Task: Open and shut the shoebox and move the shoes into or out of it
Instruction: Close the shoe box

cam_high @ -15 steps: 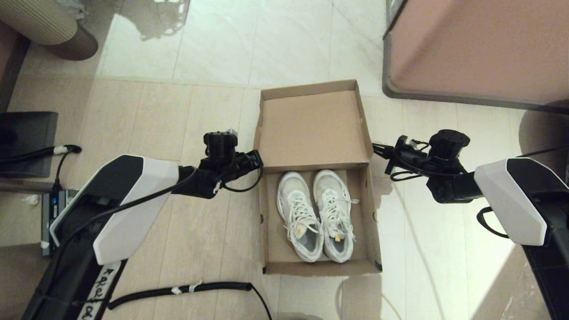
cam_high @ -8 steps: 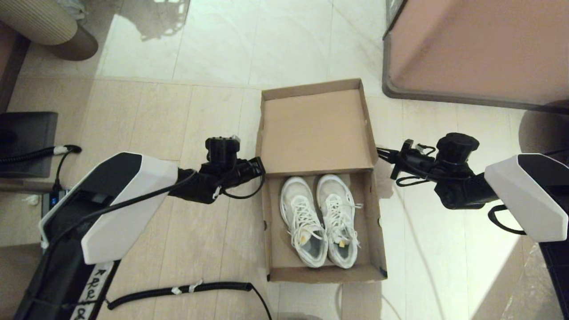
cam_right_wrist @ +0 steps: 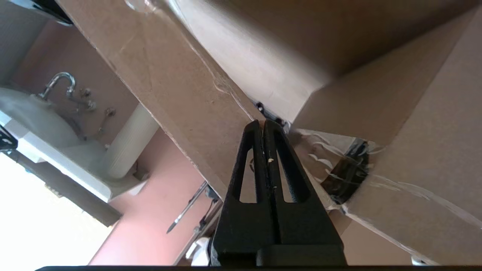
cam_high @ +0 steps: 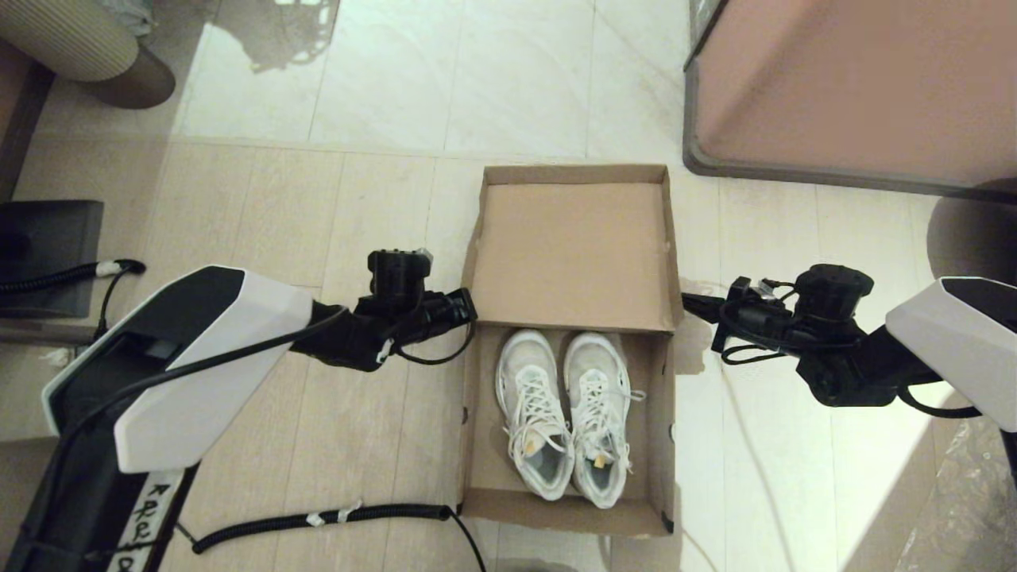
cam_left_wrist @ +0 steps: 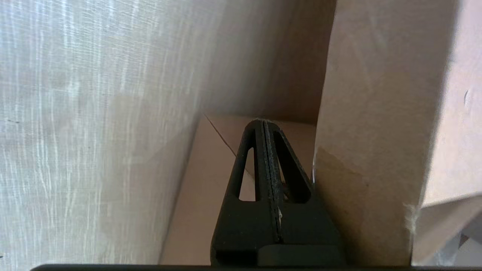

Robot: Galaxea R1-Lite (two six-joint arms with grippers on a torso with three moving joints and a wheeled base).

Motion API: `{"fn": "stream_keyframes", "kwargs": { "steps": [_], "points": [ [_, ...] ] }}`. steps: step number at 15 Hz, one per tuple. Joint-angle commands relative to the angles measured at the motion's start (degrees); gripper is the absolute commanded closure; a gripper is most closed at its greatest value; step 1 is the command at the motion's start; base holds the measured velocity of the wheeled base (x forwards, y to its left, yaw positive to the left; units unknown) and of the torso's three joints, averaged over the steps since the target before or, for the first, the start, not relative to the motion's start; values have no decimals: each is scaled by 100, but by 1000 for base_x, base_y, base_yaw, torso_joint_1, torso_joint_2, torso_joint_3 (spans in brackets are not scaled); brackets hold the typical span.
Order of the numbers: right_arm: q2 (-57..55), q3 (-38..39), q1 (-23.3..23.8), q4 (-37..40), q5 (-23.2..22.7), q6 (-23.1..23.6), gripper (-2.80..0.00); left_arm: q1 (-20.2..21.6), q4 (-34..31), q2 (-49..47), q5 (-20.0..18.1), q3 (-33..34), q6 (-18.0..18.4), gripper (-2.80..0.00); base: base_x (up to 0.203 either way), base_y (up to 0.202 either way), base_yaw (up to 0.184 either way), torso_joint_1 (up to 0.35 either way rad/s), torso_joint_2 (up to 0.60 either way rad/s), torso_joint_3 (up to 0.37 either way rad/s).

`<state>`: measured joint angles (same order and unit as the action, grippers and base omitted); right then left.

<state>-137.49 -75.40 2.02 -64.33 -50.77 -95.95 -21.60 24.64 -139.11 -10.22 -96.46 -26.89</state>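
The brown shoebox stands on the floor between my arms, its hinged lid tipped up and back. Inside, side by side with toes toward the lid, lie the white shoes. My left gripper is shut and empty, its tip against the box's left side at the hinge. In the left wrist view the shut left gripper sits beside the cardboard wall. My right gripper is also shut and empty at the right hinge corner; the right wrist view shows this gripper next to dark tape.
A pink cabinet stands at the far right. A black unit with cables is on the left, and a coiled cable lies by the box's near left corner. A round beige base sits far left.
The box has slid toward me and turned squarer to me. Both shut grippers have moved nearer with it, staying at the hinge corners.
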Motion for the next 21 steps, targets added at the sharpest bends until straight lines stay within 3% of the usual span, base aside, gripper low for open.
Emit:
{"fn": "stream_keyframes", "kwargs": {
  "steps": [1, 4, 10, 13, 17, 18, 21],
  "points": [
    [-157, -193, 102, -28, 34, -55, 0, -11, -3, 31, 2, 31, 32, 0, 0, 0, 0, 0, 0, 0],
    [-428, -522, 221, -22, 265, -29, 0, -37, -3, -11, -86, 31, 254, 0, 0, 0, 0, 0, 0, 0],
    [-744, -1367, 443, 375, 336, -3, 0, -116, -3, -29, -86, 31, 272, 0, 0, 0, 0, 0, 0, 0],
    [-1019, -2108, 438, 999, 412, 187, 0, -142, -3, -20, -86, 93, 272, 0, 0, 0, 0, 0, 0, 0],
    [-1675, -3718, 311, 2954, 1148, 1091, 0, -184, -3, -2, -86, 108, 272, 0, 0, 0, 0, 0, 0, 0],
    [-1790, -3824, 218, 3175, 1316, 1278, 0, -195, -3, 15, -86, 128, 272, 0, 0, 0, 0, 0, 0, 0],
    [-1860, -3824, 96, 3191, 1402, 1253, 0, -195, 6, 24, -86, 191, 272, 0, 0, 0, 0, 0, 0, 0]
  ]
}}
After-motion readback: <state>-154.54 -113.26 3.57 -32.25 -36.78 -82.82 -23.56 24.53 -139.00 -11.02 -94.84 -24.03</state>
